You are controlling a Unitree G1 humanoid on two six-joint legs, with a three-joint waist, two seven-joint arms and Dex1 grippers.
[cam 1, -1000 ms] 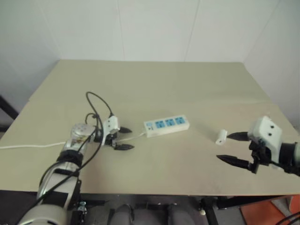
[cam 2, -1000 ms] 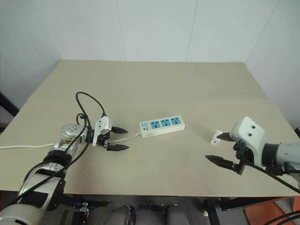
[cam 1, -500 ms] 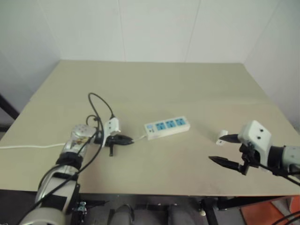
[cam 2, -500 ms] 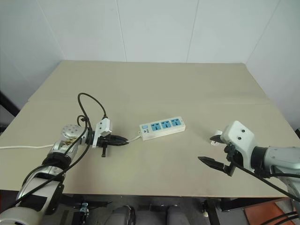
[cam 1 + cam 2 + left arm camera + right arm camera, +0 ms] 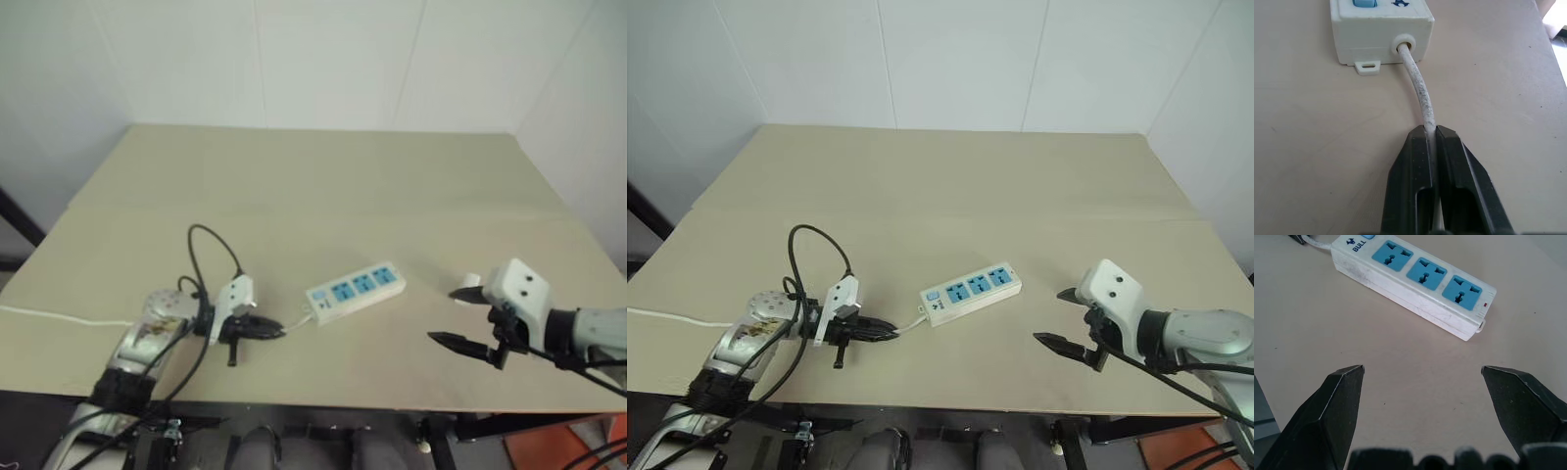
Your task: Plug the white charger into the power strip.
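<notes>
My left pincer (image 5: 1432, 147) is clamped on the thin white cord (image 5: 1419, 93) of the long white power strip (image 5: 355, 289) mid-table. My right pincer (image 5: 1065, 317) gapes wide, empty. The small white charger (image 5: 468, 282) lies beside it, not yet picked up or plugged.

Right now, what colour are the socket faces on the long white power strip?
Blue, on the long white power strip; clearest in the right wrist view.

Right eye view. Left gripper (image 5: 890, 332) pinched on the thin white cord (image 5: 909, 324), the power strip (image 5: 971, 292) lying just beyond its tips on the table (image 5: 950, 186). Right gripper (image 5: 1060, 316) spread wide, pointing toward the strip's far end.
</notes>
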